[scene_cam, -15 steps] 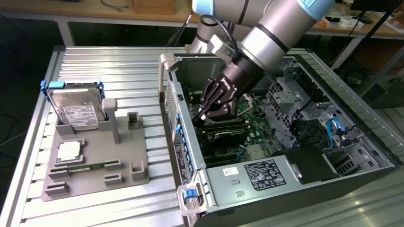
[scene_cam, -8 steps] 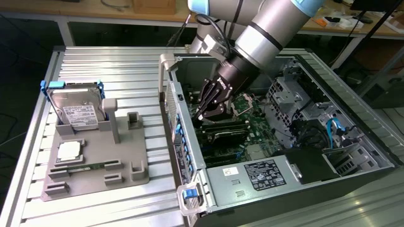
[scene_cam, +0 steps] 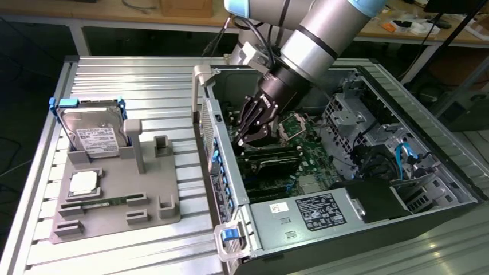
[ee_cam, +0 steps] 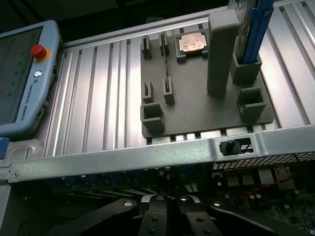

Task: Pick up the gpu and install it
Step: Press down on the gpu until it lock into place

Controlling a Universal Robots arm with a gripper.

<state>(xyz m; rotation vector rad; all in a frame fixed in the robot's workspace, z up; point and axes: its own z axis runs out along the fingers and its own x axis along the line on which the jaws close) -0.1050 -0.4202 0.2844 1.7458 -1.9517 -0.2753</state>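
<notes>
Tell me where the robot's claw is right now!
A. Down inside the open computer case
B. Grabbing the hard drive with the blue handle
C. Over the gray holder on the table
A: the gripper reaches down inside the open computer case, just above the gpu on the green board, away from the gray holder.

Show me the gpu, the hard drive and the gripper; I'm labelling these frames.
gpu (scene_cam: pixel 269 159): exterior view, on its black cooler inside the case.
hard drive (scene_cam: pixel 93 133): exterior view, on its silver face.
gripper (scene_cam: pixel 252 137): exterior view, at its tip above the gpu.
</notes>
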